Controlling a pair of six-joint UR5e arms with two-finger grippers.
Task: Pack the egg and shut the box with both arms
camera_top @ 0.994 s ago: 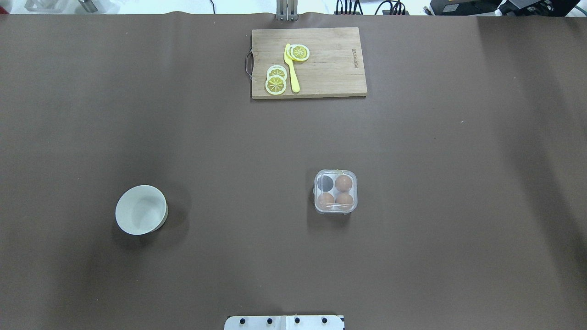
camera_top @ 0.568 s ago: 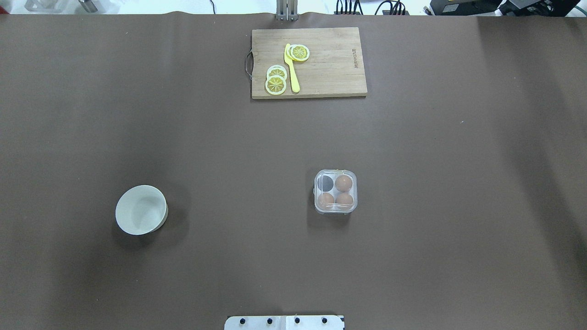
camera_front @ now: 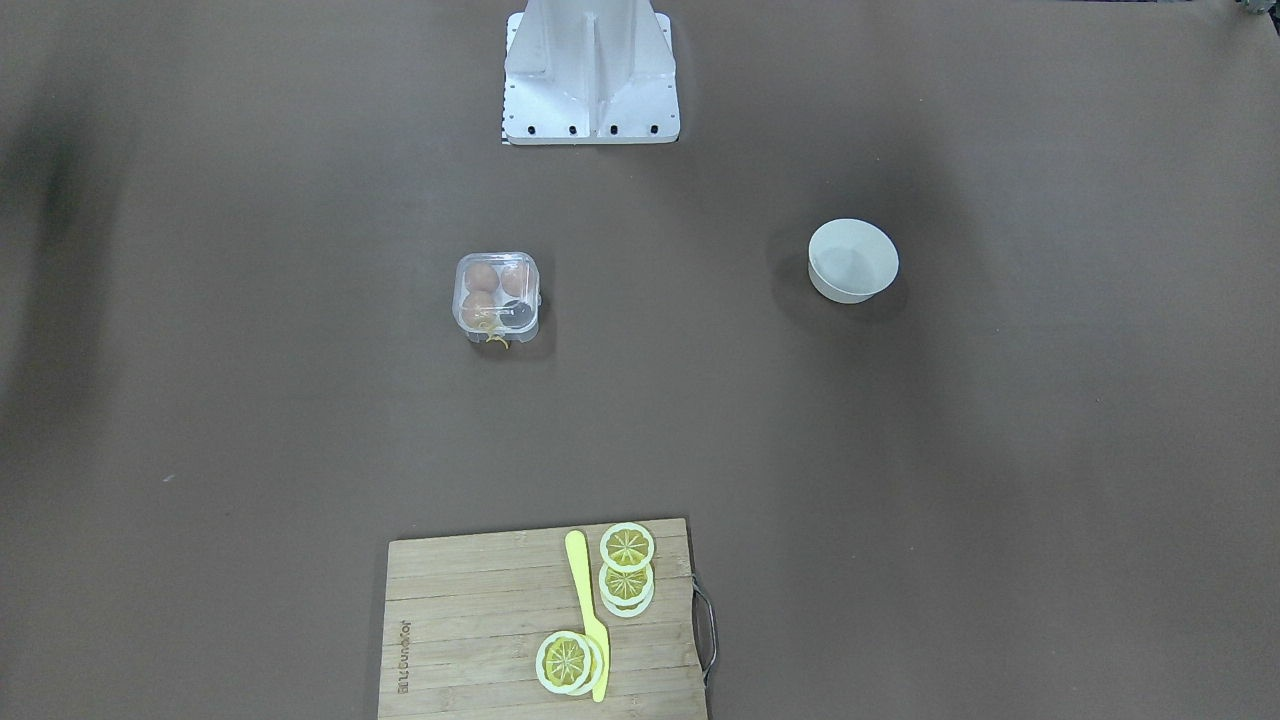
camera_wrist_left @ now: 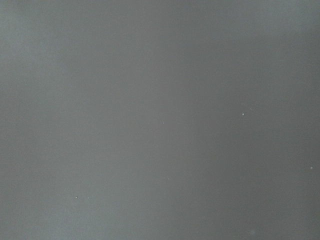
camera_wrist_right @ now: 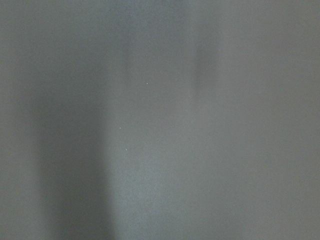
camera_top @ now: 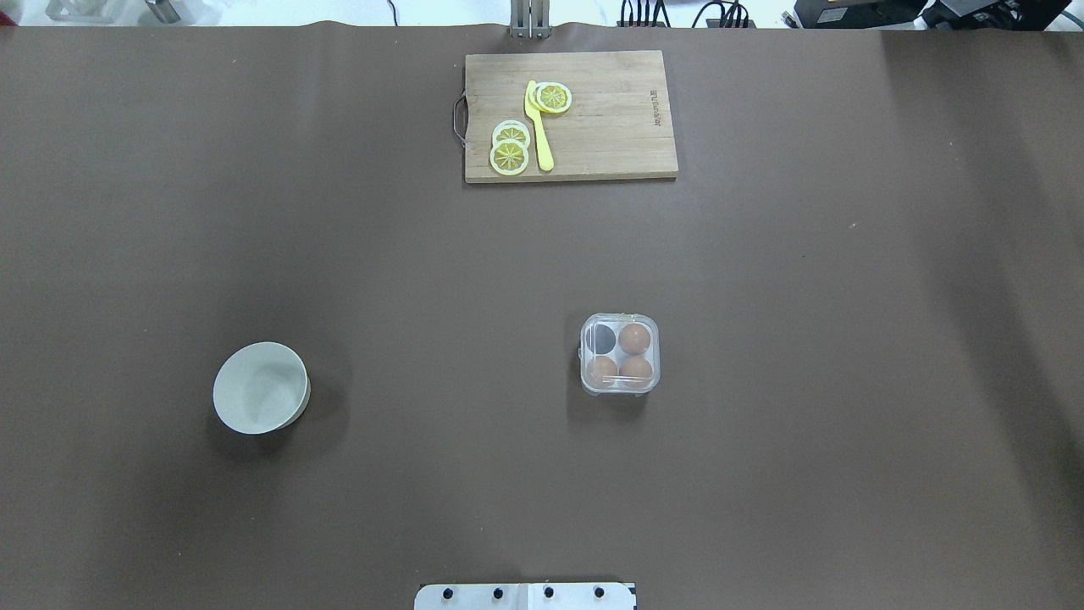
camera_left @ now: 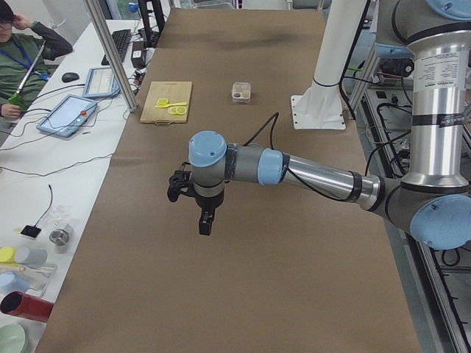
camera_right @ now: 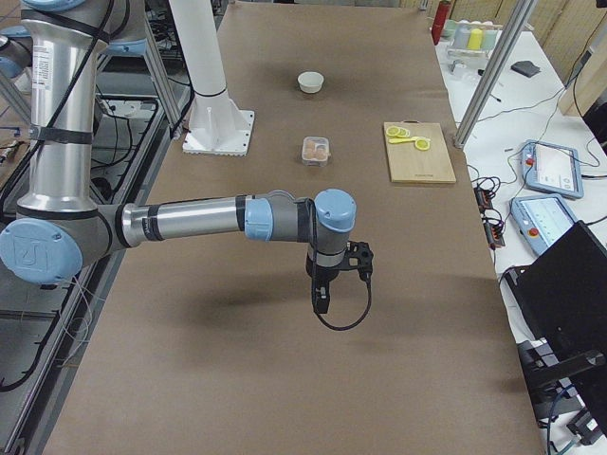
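The clear box (camera_top: 621, 317) stands on the brown table right of centre, and its lid lies down over the cells. It holds three orange-brown eggs (camera_top: 634, 338); the fourth cell (camera_top: 602, 339) is dark and empty. The box also shows in the front-facing view (camera_front: 498, 256), with its yellow string (camera_front: 495, 340) at the far side. Both arms are outside the overhead and front-facing views. My left gripper (camera_left: 205, 224) hangs over bare table far from the box. My right gripper (camera_right: 321, 301) does the same at the other end. I cannot tell whether either is open or shut.
An empty white bowl (camera_top: 259, 388) stands at the near left. A wooden cutting board (camera_top: 610, 119) with lemon slices (camera_top: 509, 156) and a yellow knife (camera_top: 539, 127) lies at the far edge. The white base (camera_top: 525, 596) is at the near edge. Both wrist views show only blurred table.
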